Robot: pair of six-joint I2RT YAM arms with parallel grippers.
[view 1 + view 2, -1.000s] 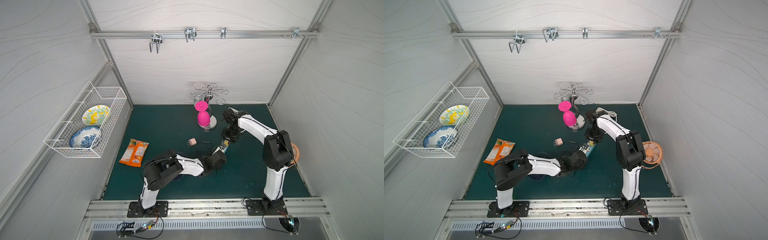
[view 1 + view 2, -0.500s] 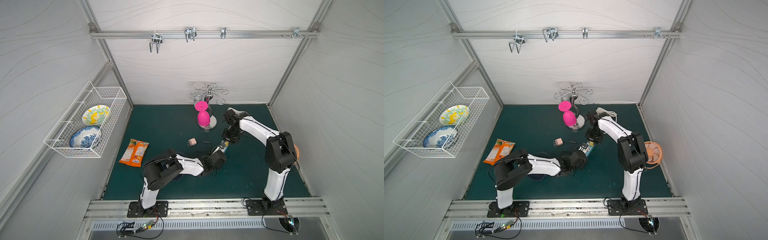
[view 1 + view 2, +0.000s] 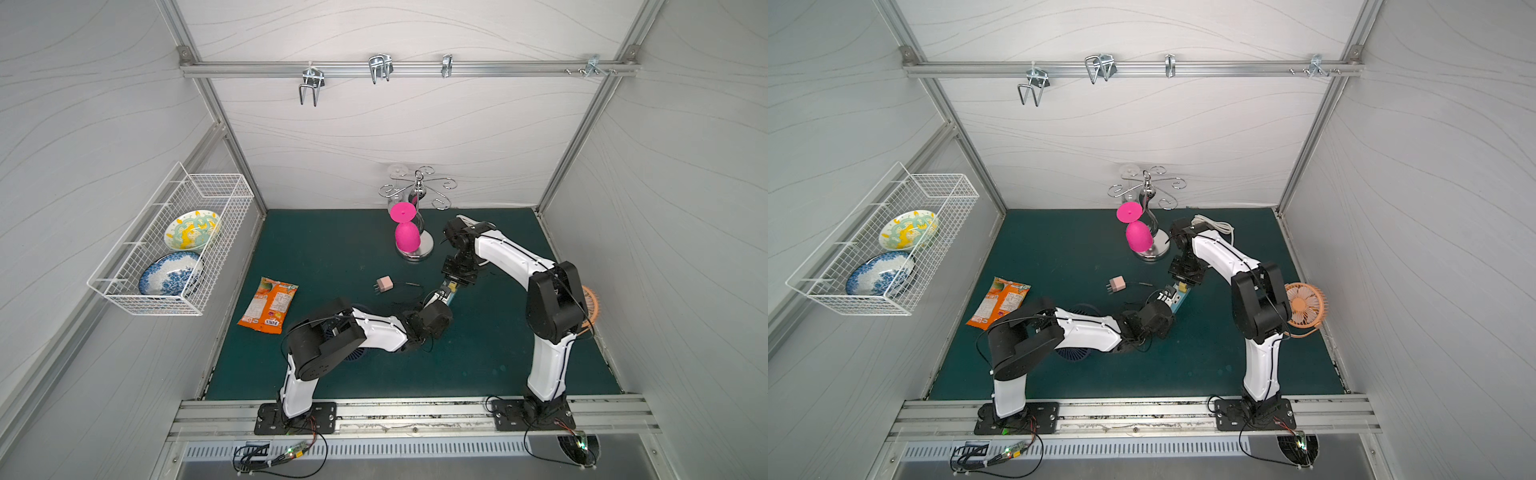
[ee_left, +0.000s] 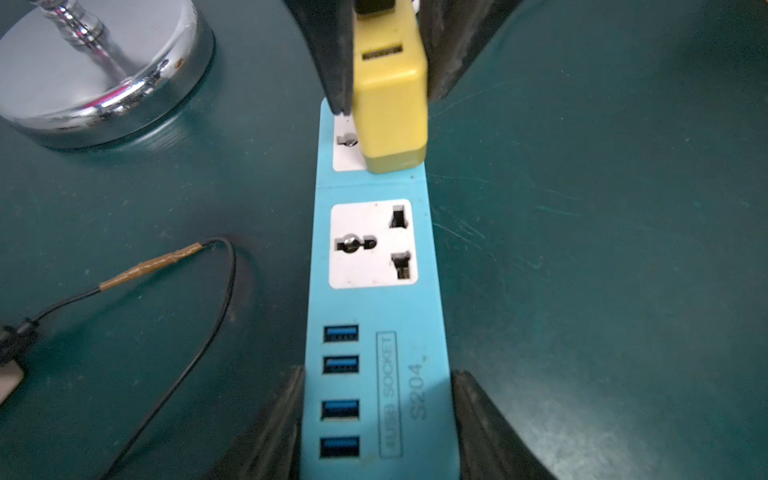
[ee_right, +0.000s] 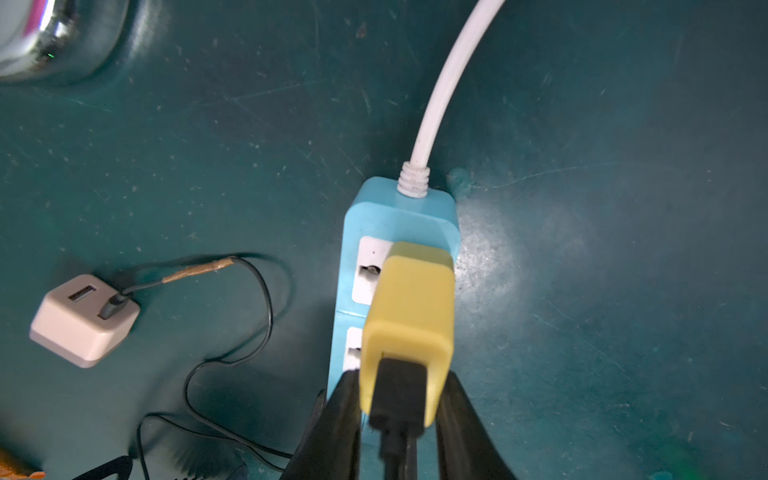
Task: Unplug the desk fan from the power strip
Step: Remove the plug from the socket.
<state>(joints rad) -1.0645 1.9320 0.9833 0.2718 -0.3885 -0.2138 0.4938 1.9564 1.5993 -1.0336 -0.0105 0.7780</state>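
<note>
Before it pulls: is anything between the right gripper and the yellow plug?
Nothing visible does. The right gripper is shut on the yellow plug, jaws against both sides; the left gripper clamps the power strip.

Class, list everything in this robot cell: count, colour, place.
Mat: one, dark green, floor.
Power strip: one, light blue, mid-mat.
Plugged charger: one, yellow, in strip.
Loose charger: one, pinkish, beside strip.
Cord: one, white, from strip.
Snack packet: one, orange, mat's left side.
Bowls: two, yellow-green and blue, wall basket.
Goblets: two, pink and clear, hung on chrome stand.
Fans: two, orange beside right arm, dark blue under left arm.
Arms: two, white-black; left jaws shut on strip, right jaws on plugged charger.
</note>
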